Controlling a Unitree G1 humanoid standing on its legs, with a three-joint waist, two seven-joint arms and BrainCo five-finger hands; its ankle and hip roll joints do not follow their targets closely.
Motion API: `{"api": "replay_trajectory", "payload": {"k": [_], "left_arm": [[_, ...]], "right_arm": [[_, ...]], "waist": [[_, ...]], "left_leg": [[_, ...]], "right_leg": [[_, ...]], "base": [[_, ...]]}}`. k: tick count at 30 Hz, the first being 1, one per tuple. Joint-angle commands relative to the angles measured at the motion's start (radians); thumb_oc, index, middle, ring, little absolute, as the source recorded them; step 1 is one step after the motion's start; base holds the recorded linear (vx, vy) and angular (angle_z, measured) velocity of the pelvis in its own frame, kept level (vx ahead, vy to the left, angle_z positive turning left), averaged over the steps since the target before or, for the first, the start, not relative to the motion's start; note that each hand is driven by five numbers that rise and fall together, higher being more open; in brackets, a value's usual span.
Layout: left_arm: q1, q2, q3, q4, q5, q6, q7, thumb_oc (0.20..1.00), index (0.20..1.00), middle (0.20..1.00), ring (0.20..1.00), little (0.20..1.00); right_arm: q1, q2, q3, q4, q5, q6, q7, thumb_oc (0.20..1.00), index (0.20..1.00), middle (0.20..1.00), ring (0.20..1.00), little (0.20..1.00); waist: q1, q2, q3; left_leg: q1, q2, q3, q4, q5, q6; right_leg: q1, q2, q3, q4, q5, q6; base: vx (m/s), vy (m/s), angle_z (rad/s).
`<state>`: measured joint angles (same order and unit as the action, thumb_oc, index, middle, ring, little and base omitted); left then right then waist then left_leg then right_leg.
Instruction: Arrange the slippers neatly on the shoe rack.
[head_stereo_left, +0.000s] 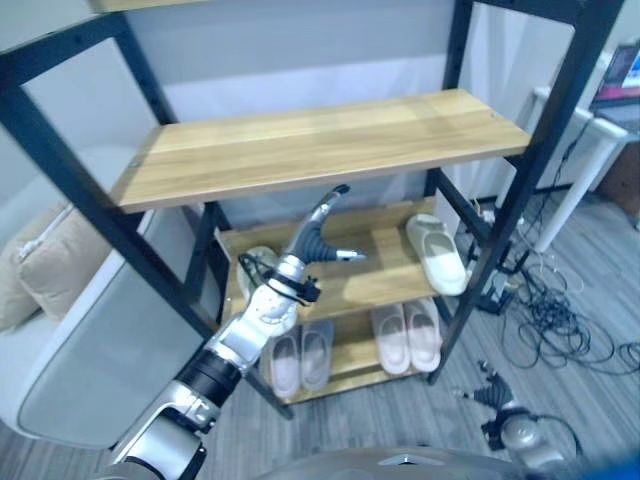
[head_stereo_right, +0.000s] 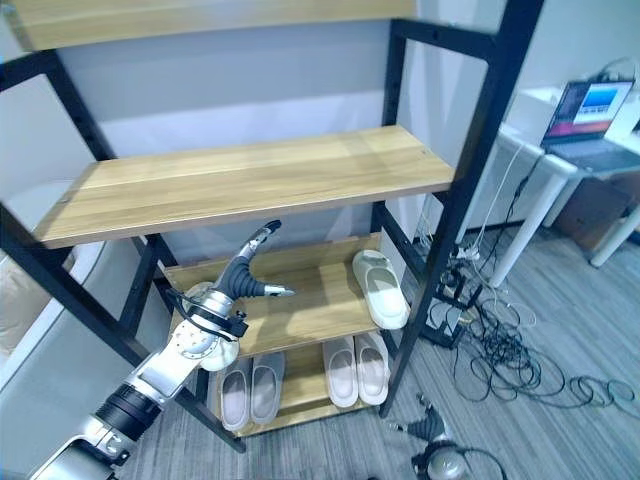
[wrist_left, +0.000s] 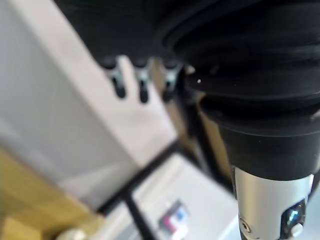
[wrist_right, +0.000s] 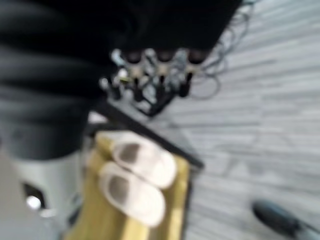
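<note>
1. Left eye view: my left hand (head_stereo_left: 318, 236) hovers over the middle shelf (head_stereo_left: 385, 280), fingers straight, holding nothing. One white slipper (head_stereo_left: 437, 252) lies at that shelf's right end; another pale slipper (head_stereo_left: 255, 266) shows behind the wrist.
2. Right eye view: two pairs sit on the bottom shelf (head_stereo_right: 300, 400): grey pair (head_stereo_right: 250, 388), pink pair (head_stereo_right: 358, 368). I judge the lone slippers need pairing side by side.
3. Left wrist view: fingers (wrist_left: 142, 82) relaxed, nothing held.
4. Right wrist view: right hand (wrist_right: 150, 70) well above the floor, fingers loose, empty.
</note>
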<state>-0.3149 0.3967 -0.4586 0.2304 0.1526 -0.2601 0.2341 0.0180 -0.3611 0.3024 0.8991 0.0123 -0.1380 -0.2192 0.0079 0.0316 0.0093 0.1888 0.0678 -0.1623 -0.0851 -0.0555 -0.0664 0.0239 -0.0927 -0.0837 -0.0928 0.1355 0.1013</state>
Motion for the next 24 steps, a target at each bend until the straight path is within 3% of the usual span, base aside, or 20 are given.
{"api": "replay_trajectory", "payload": {"k": [1,6,10,14,24], "left_arm": [[-0.006,0.047,0.035,0.041,0.111,0.021,0.09,1.0,1.0,1.0,1.0,1.0],[0.019,0.049,0.068,0.135,0.195,0.071,0.103,1.0,1.0,1.0,1.0,1.0],[-0.044,0.092,0.084,0.232,0.321,0.124,0.151,1.0,1.0,1.0,1.0,1.0],[-0.107,0.138,0.11,0.263,0.36,0.151,0.203,1.0,1.0,1.0,1.0,1.0],[-0.284,0.167,0.042,0.489,0.416,0.246,0.275,1.0,1.0,1.0,1.0,1.0]], "right_arm": [[0.034,0.011,-0.005,-0.042,-0.027,-0.029,0.003,1.0,1.0,1.0,1.0,1.0],[0.047,0.011,-0.035,-0.04,-0.015,-0.023,0.005,1.0,1.0,1.0,1.0,1.0],[0.067,-0.021,-0.046,-0.112,-0.043,-0.027,0.012,1.0,1.0,1.0,1.0,1.0],[0.072,-0.065,-0.037,-0.181,-0.131,-0.028,-0.005,1.0,1.0,1.0,1.0,1.0],[0.084,-0.092,-0.019,-0.245,-0.152,-0.035,-0.012,1.0,1.0,1.0,1.0,1.0]], "waist": [[0.0,-0.043,0.01],[-0.004,-0.038,0.003],[-0.021,-0.037,0.001],[-0.025,-0.032,0.015],[-0.05,-0.026,0.06]], "left_leg": [[-0.157,-0.045,0.015,-0.002,0.068,0.036],[-0.18,-0.044,0.023,-0.002,0.072,0.029],[-0.205,-0.045,0.039,-0.002,0.07,0.022],[-0.236,-0.044,0.051,-0.002,0.074,0.017],[-0.291,-0.041,0.058,-0.002,0.083,0.014]], "right_leg": [[0.0,-0.041,-0.006,0.095,-0.134,0.04],[0.009,-0.033,-0.02,0.044,-0.126,0.039],[0.001,-0.031,-0.017,0.018,-0.119,0.041],[-0.029,-0.028,-0.011,0.013,-0.116,0.04],[-0.088,-0.024,0.002,0.013,-0.107,0.045]], "base": [[0.1,-0.057,-0.16],[0.03,-0.011,-0.01],[0.02,0.022,0.02],[-0.02,0.003,-0.02],[-0.02,0.01,-0.04]]}}
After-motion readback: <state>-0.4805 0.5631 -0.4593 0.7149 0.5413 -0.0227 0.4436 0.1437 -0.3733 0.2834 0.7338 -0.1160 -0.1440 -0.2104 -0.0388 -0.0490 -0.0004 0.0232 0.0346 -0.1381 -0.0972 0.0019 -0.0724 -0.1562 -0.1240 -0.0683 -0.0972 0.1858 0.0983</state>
